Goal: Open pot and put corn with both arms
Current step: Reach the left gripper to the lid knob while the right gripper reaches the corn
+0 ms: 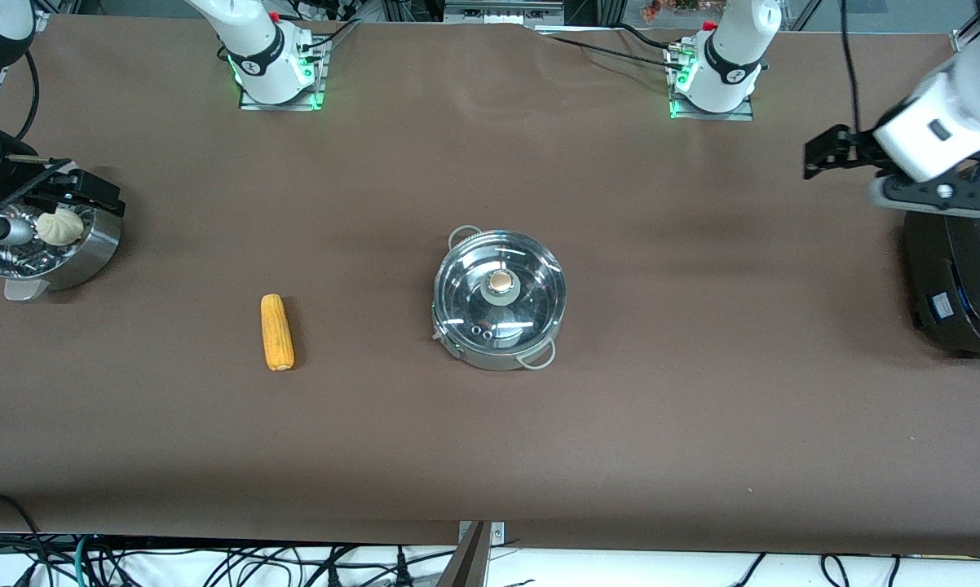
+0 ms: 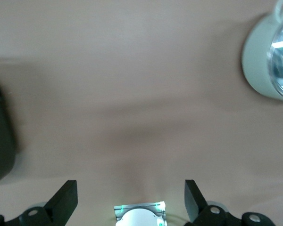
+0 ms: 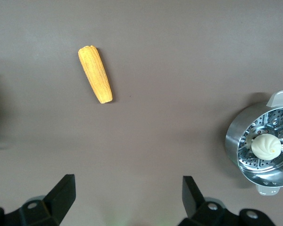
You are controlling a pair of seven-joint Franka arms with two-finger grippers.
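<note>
The shiny steel pot (image 1: 499, 299) stands at the table's middle with its glass lid (image 1: 531, 281) and tan knob (image 1: 501, 282) on it. Its edge also shows in the left wrist view (image 2: 262, 59). The yellow-orange corn (image 1: 277, 332) lies flat on the table, toward the right arm's end from the pot, and shows in the right wrist view (image 3: 95, 74). My left gripper (image 1: 826, 152) is open and empty, up in the air beside the black cooker; in its own view (image 2: 130, 200) table and a white arm base lie between the fingers. My right gripper (image 1: 90, 192) is open and empty over the steamer bowl's edge; in its own view (image 3: 127, 197) it is apart from the corn.
A steel steamer bowl (image 1: 90, 253) with a pale bun (image 1: 59, 227) stands at the right arm's end and shows in the right wrist view (image 3: 236, 141). A big black cooker (image 1: 959, 281) stands at the left arm's end. Brown table cloth surrounds the pot and corn.
</note>
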